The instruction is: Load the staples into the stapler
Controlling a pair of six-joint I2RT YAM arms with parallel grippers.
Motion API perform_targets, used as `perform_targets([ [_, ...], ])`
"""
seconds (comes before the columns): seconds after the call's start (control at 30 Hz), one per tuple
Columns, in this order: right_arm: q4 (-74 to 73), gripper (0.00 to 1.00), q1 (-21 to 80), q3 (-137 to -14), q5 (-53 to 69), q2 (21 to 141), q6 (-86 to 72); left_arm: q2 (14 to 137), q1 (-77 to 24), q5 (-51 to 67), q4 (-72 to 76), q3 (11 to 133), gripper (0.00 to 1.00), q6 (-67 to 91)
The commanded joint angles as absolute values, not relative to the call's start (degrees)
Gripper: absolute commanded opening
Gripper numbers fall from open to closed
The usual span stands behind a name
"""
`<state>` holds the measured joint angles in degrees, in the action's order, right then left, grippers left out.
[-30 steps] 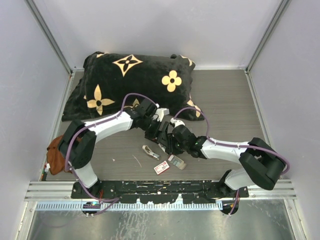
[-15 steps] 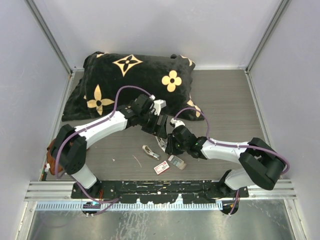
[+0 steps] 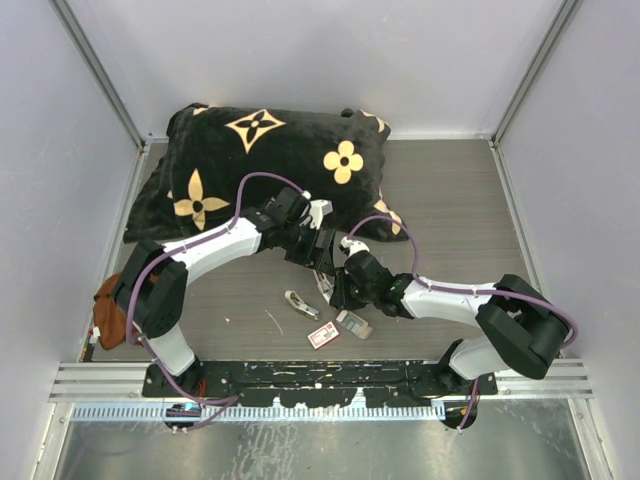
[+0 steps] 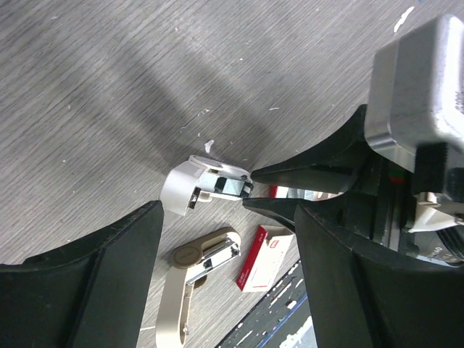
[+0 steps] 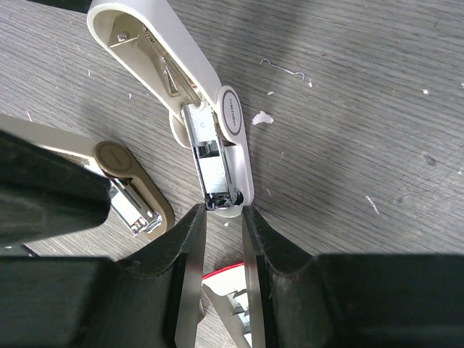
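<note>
White stapler (image 5: 233, 138), hinged open, is pinched by the right tool (image 5: 223, 212).

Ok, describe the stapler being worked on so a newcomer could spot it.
Just nearer than the black flowered pillow, the white stapler lies hinged open, one end in the jaws of the right gripper. Its neighbour, the beige stapler, lies ungripped.
</note>
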<state>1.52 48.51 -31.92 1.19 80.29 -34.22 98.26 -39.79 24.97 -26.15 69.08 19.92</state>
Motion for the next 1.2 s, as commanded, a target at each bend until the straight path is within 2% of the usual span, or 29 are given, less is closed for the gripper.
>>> perform_targets([
  [0.0, 4.82, 0.31, 48.52, -31.88, 0.49, 81.22, -33.84, 95.36, -40.09, 20.87, -26.01, 69.30, 0.75, 19.69],
  [0.2, 4.94, 0.31, 48.52, -31.73, 0.69, 81.45, -33.71, 90.83, -38.54, 17.87, -21.49, 66.45, 0.76, 21.53],
  [0.57, 5.11, 0.31, 48.69, -31.84, 0.90, 81.30, -33.85, 100.73, -38.32, 27.40, -23.65, 72.37, 0.77, 22.17],
  [0.87, 5.32, 0.31, 48.70, -31.62, 0.47, 81.30, -33.79, 99.74, -38.78, 36.95, -19.05, 68.63, 0.76, 22.92],
  [1.17, 5.94, 0.31, 48.70, -30.62, -0.43, 80.19, -33.57, 98.11, -41.77, 39.13, -18.89, 66.11, 0.75, 23.02],
])
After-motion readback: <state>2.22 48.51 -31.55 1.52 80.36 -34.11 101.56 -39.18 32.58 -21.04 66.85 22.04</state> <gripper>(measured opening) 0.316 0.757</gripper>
